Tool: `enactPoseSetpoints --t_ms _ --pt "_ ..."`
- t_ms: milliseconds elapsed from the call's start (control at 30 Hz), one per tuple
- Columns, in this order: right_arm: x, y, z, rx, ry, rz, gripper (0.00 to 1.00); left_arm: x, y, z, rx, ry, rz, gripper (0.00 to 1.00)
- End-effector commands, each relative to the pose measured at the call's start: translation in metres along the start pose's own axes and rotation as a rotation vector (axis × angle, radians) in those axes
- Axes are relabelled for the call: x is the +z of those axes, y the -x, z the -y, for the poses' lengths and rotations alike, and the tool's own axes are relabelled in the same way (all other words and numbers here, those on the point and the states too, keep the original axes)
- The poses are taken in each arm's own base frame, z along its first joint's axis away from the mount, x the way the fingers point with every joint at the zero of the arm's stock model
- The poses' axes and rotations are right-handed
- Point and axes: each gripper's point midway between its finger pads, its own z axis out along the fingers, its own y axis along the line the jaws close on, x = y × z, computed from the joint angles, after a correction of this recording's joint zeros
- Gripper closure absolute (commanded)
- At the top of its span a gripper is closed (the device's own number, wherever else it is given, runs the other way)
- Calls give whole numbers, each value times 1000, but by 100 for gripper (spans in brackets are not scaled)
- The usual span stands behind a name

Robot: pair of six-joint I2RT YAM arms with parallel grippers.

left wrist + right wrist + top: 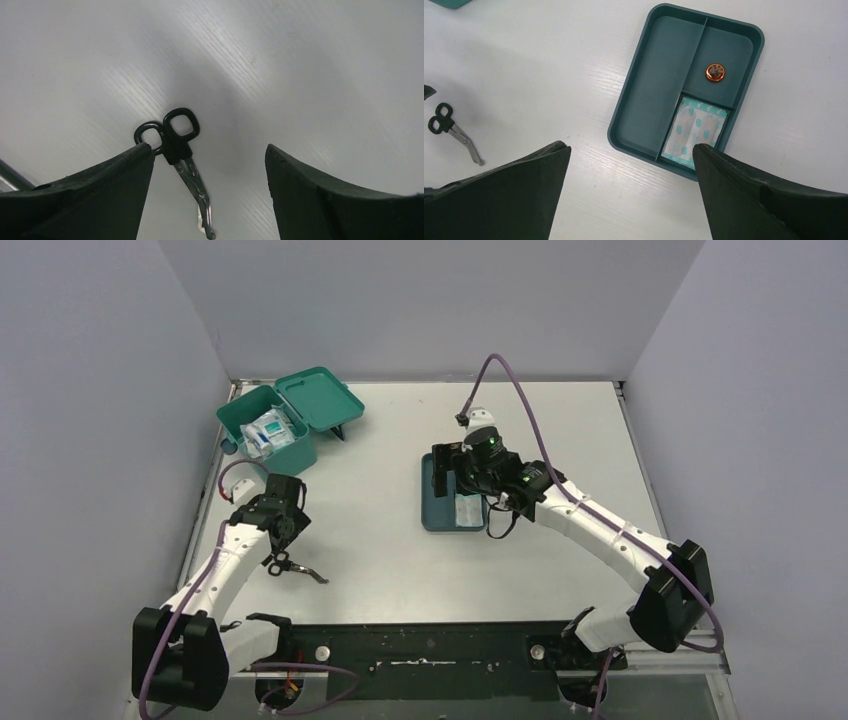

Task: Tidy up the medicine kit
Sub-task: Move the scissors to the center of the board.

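The medicine kit [300, 452] stands at the back left with its lid [320, 398] swung open and white packets [270, 432] inside. Black-handled scissors [181, 145] lie flat on the table, also seen as scissors [297, 567] from above and scissors [451, 130] from the right wrist. My left gripper [207, 146] hangs open just over them, its left fingertip by a handle ring. My right gripper [630, 145] is open and holds nothing, hovering over the dark teal divided tray [659, 90].
The tray [435, 512] lies mid-table under the right gripper [456, 480]. It holds a round orange tin [715, 72] and a dotted plaster packet [694, 131] in separate compartments. Grey walls close off the left, back and right.
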Motion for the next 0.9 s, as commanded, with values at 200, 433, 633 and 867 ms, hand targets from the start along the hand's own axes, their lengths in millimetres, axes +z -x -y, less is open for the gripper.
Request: enactPoseSetpoints --t_ms 200,433,633,867 --pt "-14 0 -29 74 109 60 0 19 -14 -31 -165 157 -3 37" --pt "-15 -3 -42 61 123 54 0 30 -21 -36 -178 178 -10 48" --pt "-13 -12 -41 56 115 41 0 38 -30 -35 -166 189 -42 51" --pt "-17 -15 -40 50 119 45 0 42 -41 -28 -175 126 -75 64"
